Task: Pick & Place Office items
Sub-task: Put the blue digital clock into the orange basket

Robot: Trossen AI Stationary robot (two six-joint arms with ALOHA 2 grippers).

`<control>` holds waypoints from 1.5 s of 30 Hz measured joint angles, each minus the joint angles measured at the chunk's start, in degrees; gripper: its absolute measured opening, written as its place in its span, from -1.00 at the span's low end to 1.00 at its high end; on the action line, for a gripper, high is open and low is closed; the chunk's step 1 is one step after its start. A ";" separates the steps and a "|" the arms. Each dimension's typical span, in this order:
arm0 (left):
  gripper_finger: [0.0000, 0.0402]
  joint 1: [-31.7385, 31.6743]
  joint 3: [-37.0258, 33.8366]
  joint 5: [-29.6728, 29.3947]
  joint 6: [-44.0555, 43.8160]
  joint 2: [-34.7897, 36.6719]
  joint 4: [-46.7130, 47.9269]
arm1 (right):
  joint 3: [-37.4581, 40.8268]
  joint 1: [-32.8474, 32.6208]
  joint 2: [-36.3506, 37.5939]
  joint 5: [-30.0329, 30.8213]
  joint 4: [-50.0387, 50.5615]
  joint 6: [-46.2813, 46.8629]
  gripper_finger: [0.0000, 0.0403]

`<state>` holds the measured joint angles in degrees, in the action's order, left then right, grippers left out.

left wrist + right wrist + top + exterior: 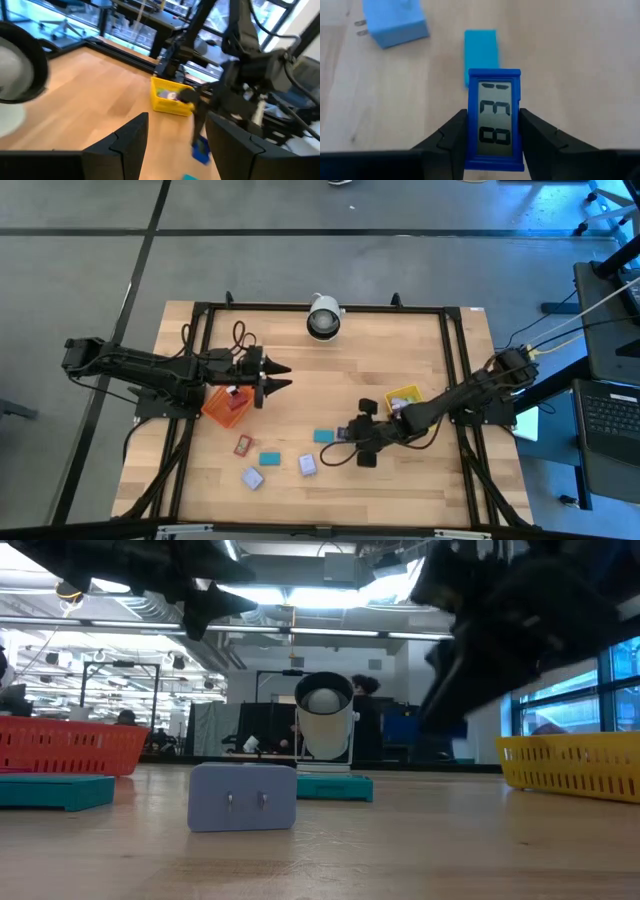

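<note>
My right gripper point(341, 436) is shut on a dark blue flat block with a grey number display point(495, 117), near the table's middle. Loose on the wood lie a teal block point(323, 436), a red white-labelled one point(243, 445), another teal one point(270, 458) and two lavender plug-like blocks point(251, 478) point(308, 465). One lavender block point(243, 797) stands close in the low view. My left gripper point(280, 377) is open and holds nothing. It hovers past the orange tray's point(225, 406) far right corner, fingers pointing toward the table's right. My right gripper pinches the dark blue display block by its two long side edges point(469, 125), one finger on each side. The fingers lie along its length and its display faces the wrist camera. In the left wrist view the block point(201, 149) hangs below the fingers, seemingly clear of the wood.
A yellow tray point(405, 397) with items inside sits just right of my right gripper. The orange tray holds a small item. A white lamp point(323, 318) stands at the far edge's middle. Black frame rails run along the table's left, right and far sides.
</note>
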<state>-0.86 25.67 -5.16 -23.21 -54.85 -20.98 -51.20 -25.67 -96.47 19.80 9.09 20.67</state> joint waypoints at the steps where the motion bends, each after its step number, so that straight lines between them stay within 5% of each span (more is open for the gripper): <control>1: -0.04 0.00 0.00 0.75 -0.30 0.00 -0.06 | -0.65 0.00 0.69 0.82 1.57 -0.54 -0.28; 12: -0.04 0.00 -0.02 2.50 -8.53 -0.70 -2.21 | -5.55 3.33 8.28 11.70 11.50 -11.69 -0.28; 22: -0.03 -0.04 -0.07 9.97 -16.13 -8.94 -16.18 | -14.37 6.20 8.20 19.94 15.74 -27.05 -0.28; 29: -0.03 -1.27 0.33 10.40 -24.12 -16.47 -21.73 | -16.47 7.76 8.20 20.27 14.09 -31.17 -0.28; 45: -0.03 -3.80 11.49 18.40 -23.60 -26.94 -21.80 | -16.57 7.82 7.59 17.71 10.42 -34.43 -0.28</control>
<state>-4.67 37.16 13.23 -46.81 -81.79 -42.77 -67.77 -17.85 -88.88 37.51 19.51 -13.76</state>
